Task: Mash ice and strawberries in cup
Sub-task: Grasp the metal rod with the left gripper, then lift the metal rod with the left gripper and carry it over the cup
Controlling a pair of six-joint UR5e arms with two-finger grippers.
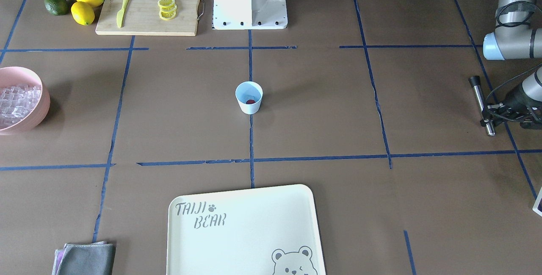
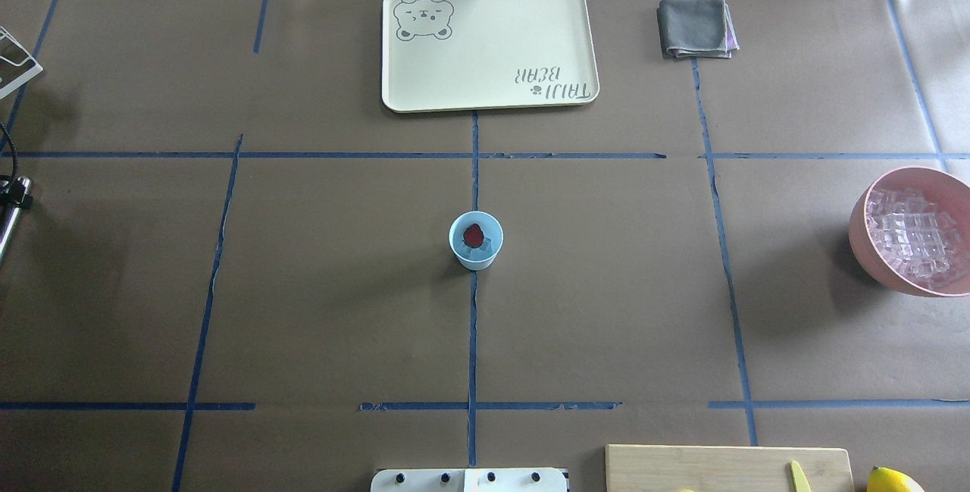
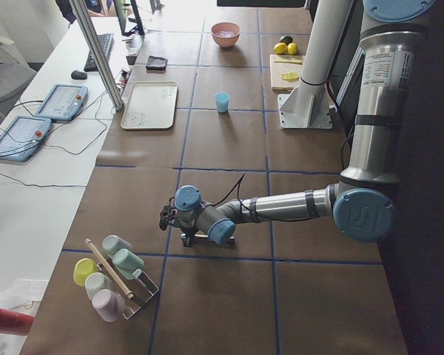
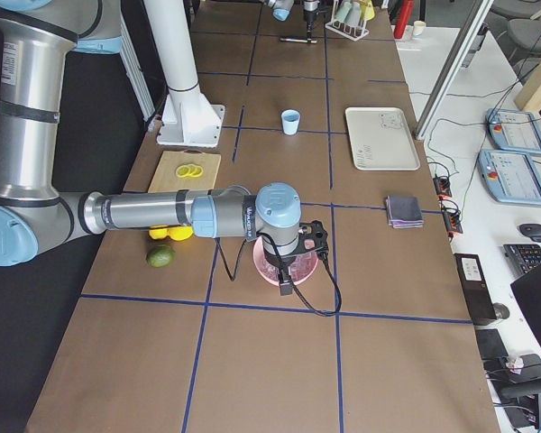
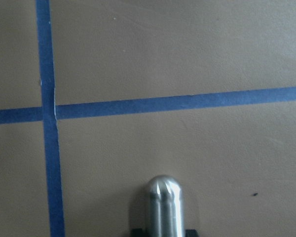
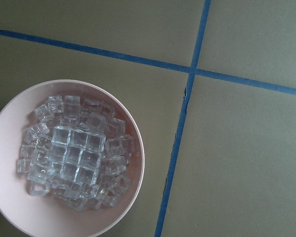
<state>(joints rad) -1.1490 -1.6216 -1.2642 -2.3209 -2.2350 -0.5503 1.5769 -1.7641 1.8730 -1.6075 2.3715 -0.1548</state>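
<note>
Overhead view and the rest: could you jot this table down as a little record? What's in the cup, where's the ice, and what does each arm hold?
Cup: small light blue plastic cup, upright at the table's centre
In cup: one red strawberry on a few clear ice cubes
Spare ice: heaped in the round pink bowl
Left gripper: part open around a steel rod with black cap, far from the cup
Right gripper: by the pink bowl; open
Mashing: not begun
</note>
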